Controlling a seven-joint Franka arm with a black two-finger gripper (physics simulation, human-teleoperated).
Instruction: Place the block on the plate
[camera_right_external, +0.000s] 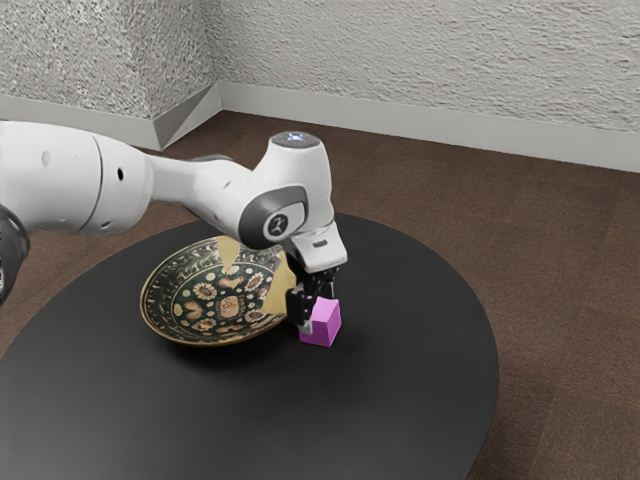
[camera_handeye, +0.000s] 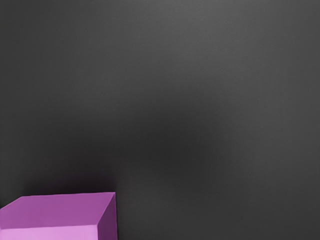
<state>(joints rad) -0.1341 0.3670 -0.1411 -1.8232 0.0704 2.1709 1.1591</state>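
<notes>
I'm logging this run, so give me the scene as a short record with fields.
block: pink, beside the plate, not on it
plate: round, dark with a flower pattern and tan patches, in the exterior view toward the left from the block
gripper: black, down at the block
table: black, rounded edge
floor: brown
task: block not yet on the plate

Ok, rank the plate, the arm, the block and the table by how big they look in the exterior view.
Largest to smallest:
1. Table
2. Arm
3. Plate
4. Block
</notes>
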